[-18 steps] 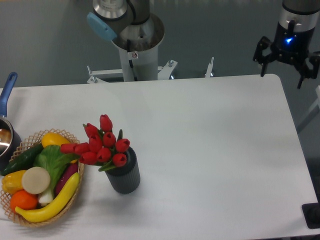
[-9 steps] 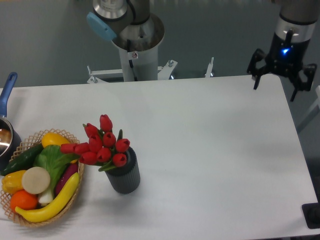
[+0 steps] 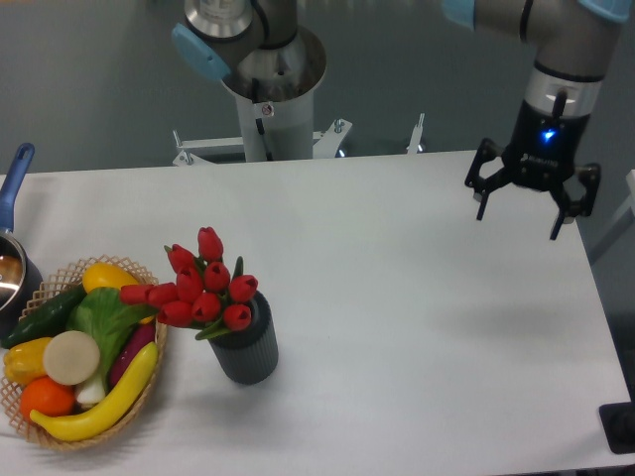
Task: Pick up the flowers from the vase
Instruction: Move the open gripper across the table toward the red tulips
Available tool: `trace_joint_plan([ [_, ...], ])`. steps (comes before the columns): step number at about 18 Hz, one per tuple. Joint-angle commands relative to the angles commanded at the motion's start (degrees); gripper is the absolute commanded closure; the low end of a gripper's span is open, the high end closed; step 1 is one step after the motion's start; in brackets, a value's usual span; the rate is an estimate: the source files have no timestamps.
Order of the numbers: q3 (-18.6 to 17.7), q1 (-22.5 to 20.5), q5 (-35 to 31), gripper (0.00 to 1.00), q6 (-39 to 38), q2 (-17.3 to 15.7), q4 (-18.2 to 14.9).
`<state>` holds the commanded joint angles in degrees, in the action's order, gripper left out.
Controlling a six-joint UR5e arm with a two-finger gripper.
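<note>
On a white table (image 3: 397, 327), red flowers sit in a vase at left, with the robot gripper far off at right.

At the left edge a blue-handled pot (image 3: 12, 260) is cut off by the frame. Next to it, a woven basket (image 3: 60, 436) holds fruit and vegetables. Just right of the basket, the flowers (image 3: 202, 288) stand in the dark ribbed vase (image 3: 245, 352), their stems mostly hidden inside it and their buds leaning over the basket's rim. Well apart, above the table's far right corner, the gripper (image 3: 517, 212) hangs with its black fingers (image 3: 480, 204) spread wide and nothing between them. Its arm (image 3: 556, 59) runs out of the top of the frame.
</note>
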<state>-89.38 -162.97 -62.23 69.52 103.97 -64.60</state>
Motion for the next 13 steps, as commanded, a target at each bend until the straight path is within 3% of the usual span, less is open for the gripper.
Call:
trace_joint_plan([
  [5, -3.07, 4.22, -0.09, 0.0, 0.18, -1.22, 2.54],
  [9, -7.29, 5.11, -0.09, 0.0, 0.79, -3.86, 2.99],
  [13, -9.75, 6.43, 3.06, 0.0, 6.66, -5.62, 3.16],
])
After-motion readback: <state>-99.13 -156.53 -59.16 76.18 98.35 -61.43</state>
